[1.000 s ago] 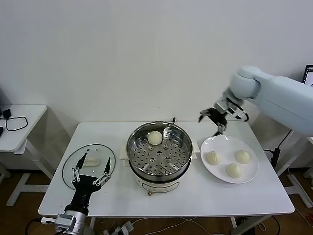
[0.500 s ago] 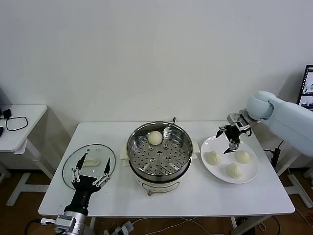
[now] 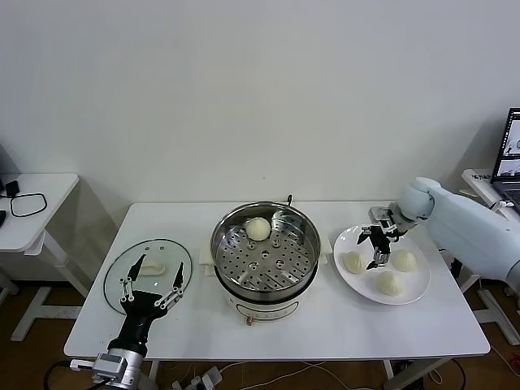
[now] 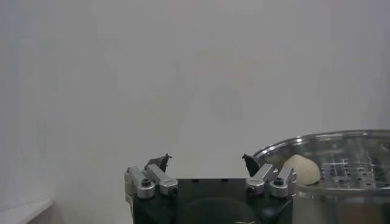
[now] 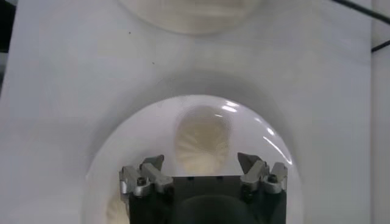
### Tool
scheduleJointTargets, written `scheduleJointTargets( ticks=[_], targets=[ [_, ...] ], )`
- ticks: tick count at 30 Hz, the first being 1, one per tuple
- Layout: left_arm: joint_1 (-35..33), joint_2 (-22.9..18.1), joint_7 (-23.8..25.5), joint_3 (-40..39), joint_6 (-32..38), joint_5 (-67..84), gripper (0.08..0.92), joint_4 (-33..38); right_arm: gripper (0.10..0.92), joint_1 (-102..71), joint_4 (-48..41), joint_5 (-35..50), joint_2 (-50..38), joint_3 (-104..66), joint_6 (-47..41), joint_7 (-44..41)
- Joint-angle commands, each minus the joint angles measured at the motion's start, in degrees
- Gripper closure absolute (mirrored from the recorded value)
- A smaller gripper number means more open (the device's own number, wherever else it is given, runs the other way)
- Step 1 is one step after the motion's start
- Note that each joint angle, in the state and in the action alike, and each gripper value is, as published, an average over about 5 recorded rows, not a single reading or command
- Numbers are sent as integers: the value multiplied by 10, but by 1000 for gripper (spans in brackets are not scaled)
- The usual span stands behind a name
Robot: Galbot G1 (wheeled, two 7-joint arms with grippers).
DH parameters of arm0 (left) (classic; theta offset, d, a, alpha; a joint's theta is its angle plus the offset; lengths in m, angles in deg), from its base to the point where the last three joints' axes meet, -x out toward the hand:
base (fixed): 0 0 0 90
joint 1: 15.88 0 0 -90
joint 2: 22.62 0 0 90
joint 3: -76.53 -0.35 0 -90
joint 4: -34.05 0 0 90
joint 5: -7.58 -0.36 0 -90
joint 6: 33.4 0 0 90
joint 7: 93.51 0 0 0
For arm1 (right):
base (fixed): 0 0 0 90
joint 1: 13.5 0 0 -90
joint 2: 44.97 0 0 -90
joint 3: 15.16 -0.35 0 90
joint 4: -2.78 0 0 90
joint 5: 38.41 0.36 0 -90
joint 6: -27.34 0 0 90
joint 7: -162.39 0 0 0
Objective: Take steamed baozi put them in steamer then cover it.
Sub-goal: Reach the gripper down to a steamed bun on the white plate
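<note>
The steamer (image 3: pixel 219 244) stands mid-table, and one steamed baozi (image 3: pixel 257 228) lies at the back of its perforated tray. Three more baozi (image 3: pixel 353 262) (image 3: pixel 404 260) (image 3: pixel 388 282) lie on a white plate (image 3: pixel 418 292) to its right. My right gripper (image 3: pixel 372 253) hangs open low over the plate, beside the left baozi. In the right wrist view a baozi (image 5: pixel 202 141) lies just ahead of the open gripper (image 5: pixel 201 163). The cover (image 3: pixel 122 276) lies flat at the table's left. My left gripper (image 3: pixel 150 286) is parked open at its near edge. The left wrist view shows that gripper (image 4: pixel 205 161), the steamer (image 4: pixel 341 143) and its baozi (image 4: pixel 300 169).
A small white side table (image 3: pixel 49 191) with a black cable stands off to the left. A screen (image 3: pixel 512 146) shows at the right edge. The steamer's cream base (image 5: pixel 189 15) lies beyond the plate (image 5: pixel 122 152) in the right wrist view.
My right arm has swung from above the table's back, beside the steamer, over to the plate and come down close to the baozi there. The left arm has not moved.
</note>
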Motion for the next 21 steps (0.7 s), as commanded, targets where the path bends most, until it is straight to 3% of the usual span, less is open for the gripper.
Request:
scheduleJointTargets(
  ticks=[1,21],
  targets=[
    [1,0,1,0,1,0,177,-3,203,-39,-50,-34,29,-42,0,9],
    [0,-1,3,3,4,0,177,1,203,-56,-56,-50,43,-79,1,13]
  ],
)
